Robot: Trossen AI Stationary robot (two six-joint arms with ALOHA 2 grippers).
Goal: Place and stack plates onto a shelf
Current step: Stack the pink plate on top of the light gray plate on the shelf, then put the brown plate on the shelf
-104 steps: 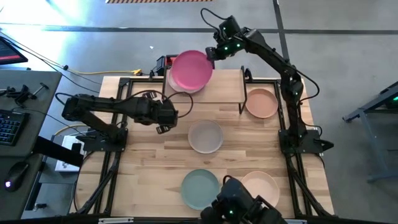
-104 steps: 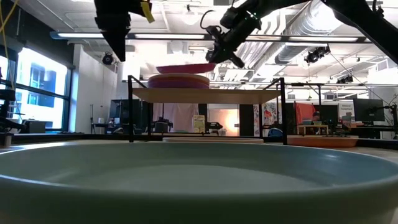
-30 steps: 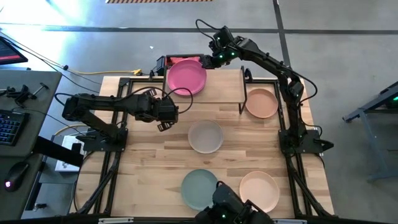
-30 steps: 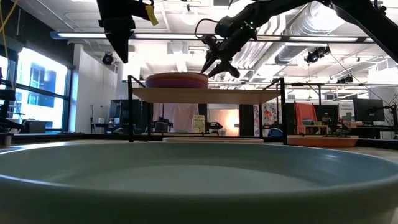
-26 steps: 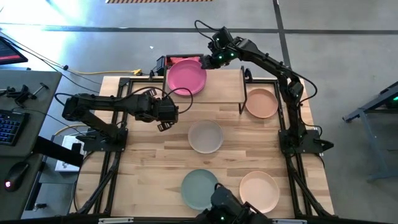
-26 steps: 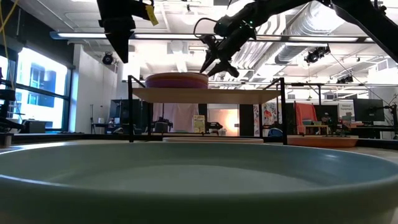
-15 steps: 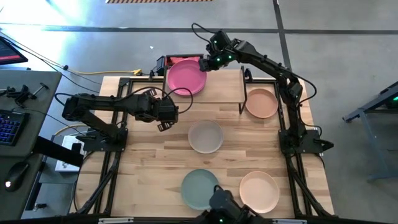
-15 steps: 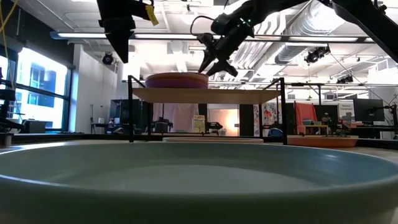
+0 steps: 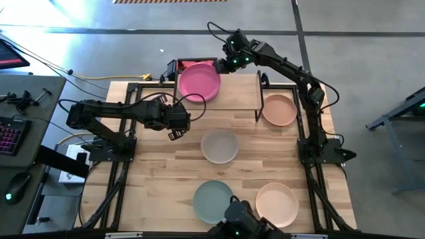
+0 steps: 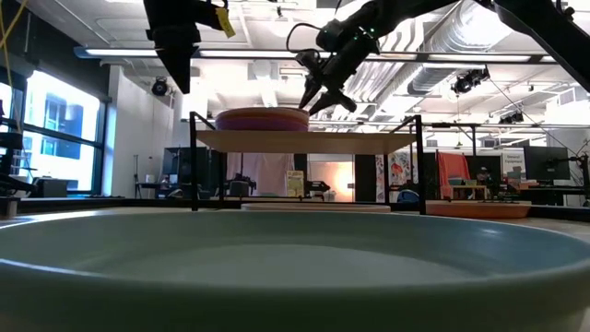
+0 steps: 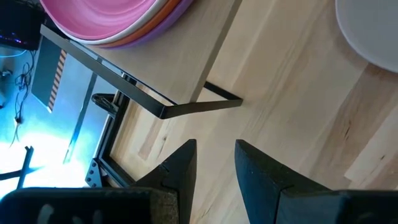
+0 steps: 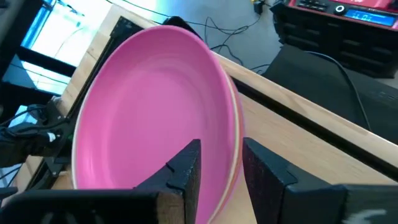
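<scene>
A stack of plates with a pink plate (image 9: 198, 82) on top rests on the left part of the shelf (image 9: 236, 96); in the low view the stack (image 10: 263, 119) sits flat on the shelf top (image 10: 304, 140). My right gripper (image 9: 224, 64) hovers open just above the stack's far right rim, its fingers (image 12: 186, 163) spread over the pink plate (image 12: 149, 118). My left gripper (image 9: 178, 125) hangs open over the table in front of the shelf's left end, with nothing between its fingers (image 11: 180, 163). Beneath the pink plate, orange and purple rims (image 11: 158, 28) show.
A grey plate (image 9: 220, 146) lies mid-table, a teal plate (image 9: 213, 201) and a peach plate (image 9: 277, 204) near the front edge, and a terracotta plate (image 9: 279, 109) right of the shelf. The shelf's right half is bare wood. A black shelf leg (image 11: 186, 109) stands near my left gripper.
Since the oldest frames my right gripper has lowered the pink plate onto the stack and let go of it. Over the last second it has stayed open by the stack's far right rim, and the plates have not moved.
</scene>
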